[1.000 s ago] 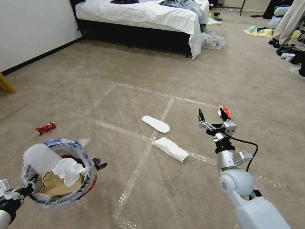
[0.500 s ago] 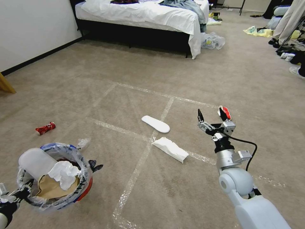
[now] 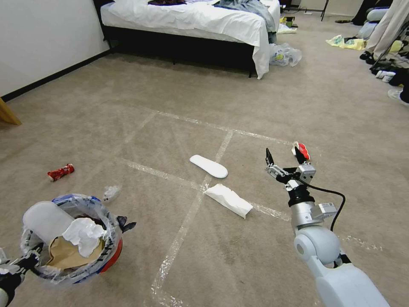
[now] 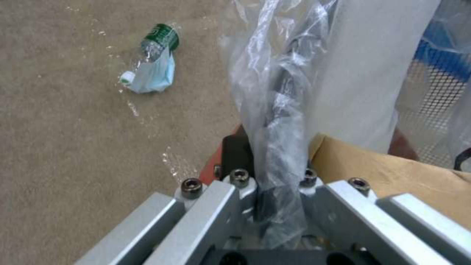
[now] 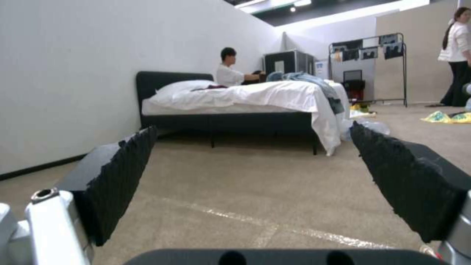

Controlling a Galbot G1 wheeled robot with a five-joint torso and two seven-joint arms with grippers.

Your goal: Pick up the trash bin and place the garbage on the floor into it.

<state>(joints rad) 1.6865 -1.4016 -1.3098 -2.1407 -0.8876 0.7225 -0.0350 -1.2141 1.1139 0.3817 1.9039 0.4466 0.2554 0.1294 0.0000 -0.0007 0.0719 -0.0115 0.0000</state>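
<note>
My left pincer (image 3: 25, 261), clamped on the trash bin (image 3: 70, 238) rim, has lowered it floorward, uncovering a crushed bottle (image 3: 110, 193). My right pincer (image 3: 284, 161) hovers wide open beyond the wrapper (image 3: 228, 199) and slipper (image 3: 208, 166); garbage remains.

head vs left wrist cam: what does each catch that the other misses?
Head alone: the open right pincer above the floor, a white slipper, a paper wrapper, a red can. Left wrist alone: the bottle's green label. Both: the left pincer clamping the bag-lined rim, the trash bin, the brown paper bag, the bottle.
</note>
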